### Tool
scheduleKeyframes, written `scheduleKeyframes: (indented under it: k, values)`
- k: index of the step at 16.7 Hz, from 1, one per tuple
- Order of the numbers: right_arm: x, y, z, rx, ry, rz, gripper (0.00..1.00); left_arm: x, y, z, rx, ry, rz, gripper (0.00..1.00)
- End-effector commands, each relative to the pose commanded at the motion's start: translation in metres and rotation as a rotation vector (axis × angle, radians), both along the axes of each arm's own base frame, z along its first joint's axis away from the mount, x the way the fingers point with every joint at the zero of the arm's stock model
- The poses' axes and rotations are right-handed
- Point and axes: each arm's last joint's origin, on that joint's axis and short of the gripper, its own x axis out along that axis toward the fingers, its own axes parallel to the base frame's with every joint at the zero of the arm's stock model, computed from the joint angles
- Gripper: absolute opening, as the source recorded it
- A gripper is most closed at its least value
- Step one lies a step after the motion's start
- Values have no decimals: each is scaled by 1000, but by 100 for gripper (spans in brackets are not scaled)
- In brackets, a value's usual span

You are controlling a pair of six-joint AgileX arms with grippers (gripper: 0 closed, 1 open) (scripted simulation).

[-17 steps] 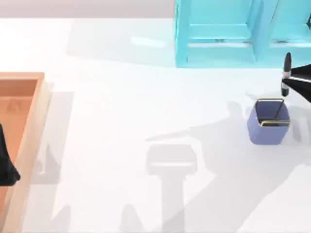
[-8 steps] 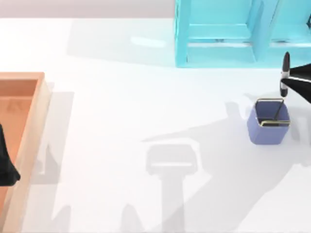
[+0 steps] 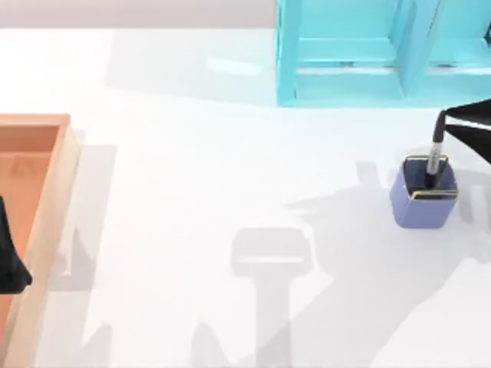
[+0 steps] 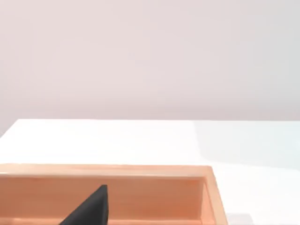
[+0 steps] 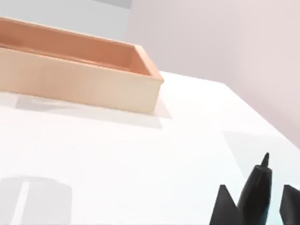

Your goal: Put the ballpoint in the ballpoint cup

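Since a moment ago the ballpoint [image 3: 434, 157] has gone from hanging high beside the shelf unit [image 3: 368, 54] to standing with its lower end inside the cup [image 3: 423, 193], and my right gripper [image 3: 445, 123] has stayed nearly in place. Right now the pen leans slightly, its dark top at my fingertips, its pale middle band just above the gold rim, its bottom lost in the dark inside. From above I cannot tell whether my right fingers are clamped on it or have let go. On my right wrist camera the ballpoint [image 5: 255, 194] rises between my two dark fingers [image 5: 222, 206], with its tapered tip pointing up and away.

Cup sits at the right side of the table [image 3: 230, 153], near the front of the cyan shelf unit, which stands just beyond it at the far edge. Nothing lies between the two. Over at the left edge is the wooden tray [image 3: 46, 199], well apart from the cup, and my left gripper [image 3: 9, 264] is parked over the tray's near part. My left wrist camera looks along the tray [image 4: 140, 171] with one dark finger [image 4: 91, 208] poking in; whether that gripper is open I cannot tell.
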Motion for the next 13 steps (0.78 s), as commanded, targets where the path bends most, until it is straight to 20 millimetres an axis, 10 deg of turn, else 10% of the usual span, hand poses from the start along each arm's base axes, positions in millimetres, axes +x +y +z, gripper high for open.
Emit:
scheduleKeyframes:
  k: [7,13]
  values:
    - [0,0,0,0,0,0,98,0,0,0,0,0,0,100]
    - [0,0,0,0,0,0,100,0,0,0,0,0,0,100]
